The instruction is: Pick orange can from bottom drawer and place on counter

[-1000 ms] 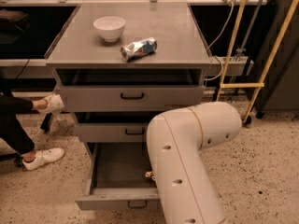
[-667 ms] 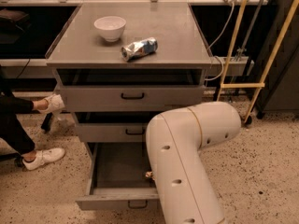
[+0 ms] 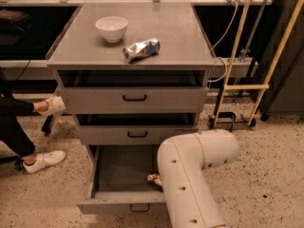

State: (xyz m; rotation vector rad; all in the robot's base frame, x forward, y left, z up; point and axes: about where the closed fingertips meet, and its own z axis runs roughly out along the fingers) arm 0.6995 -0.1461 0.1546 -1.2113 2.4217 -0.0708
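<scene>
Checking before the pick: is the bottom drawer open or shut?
Open: the bottom drawer is pulled out, floor visible, orange can inside. The gripper is hidden behind the arm.

No legible text, label, brand, number or sign found. The crushed silver-and-blue can (image 3: 141,50) on the counter (image 3: 175,37) shows patches of colour, but we can make out no letters. The sliver of the orange can (image 3: 153,178) visible in the open bottom drawer (image 3: 121,206) gives us no readable mark. We cannot see the gripper: it is hidden behind the white arm (image 3: 190,175) at the drawer's right side.
</scene>
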